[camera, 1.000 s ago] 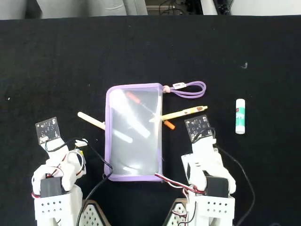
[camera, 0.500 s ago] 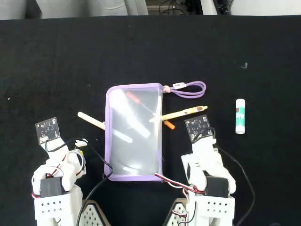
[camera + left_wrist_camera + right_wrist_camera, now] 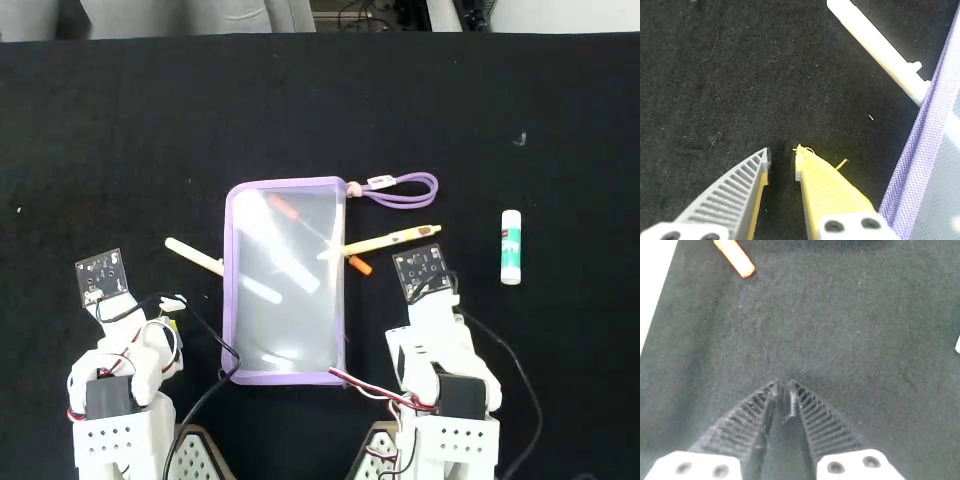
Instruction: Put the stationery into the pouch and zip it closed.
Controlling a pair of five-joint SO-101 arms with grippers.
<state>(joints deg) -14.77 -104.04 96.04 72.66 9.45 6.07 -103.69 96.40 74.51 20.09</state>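
The clear pouch (image 3: 285, 280) with purple trim lies flat mid-table, its purple strap (image 3: 405, 190) at the far right corner. A cream pen (image 3: 193, 256) sticks out from its left side. A yellowish pen (image 3: 385, 240) and an orange-tipped pen (image 3: 360, 265) poke out on its right. A white and green glue stick (image 3: 511, 246) lies farther right. My left gripper (image 3: 781, 154) hovers low over bare cloth, slightly open and holding nothing, near the cream pen (image 3: 875, 42) and the pouch edge (image 3: 920, 145). My right gripper (image 3: 783, 386) is shut and holds nothing, short of the orange tip (image 3: 734, 258).
Black cloth covers the whole table (image 3: 150, 130). The left arm (image 3: 125, 350) and the right arm (image 3: 440, 340) sit folded at the near edge, either side of the pouch. Cables run from each arm to the near corners of the pouch.
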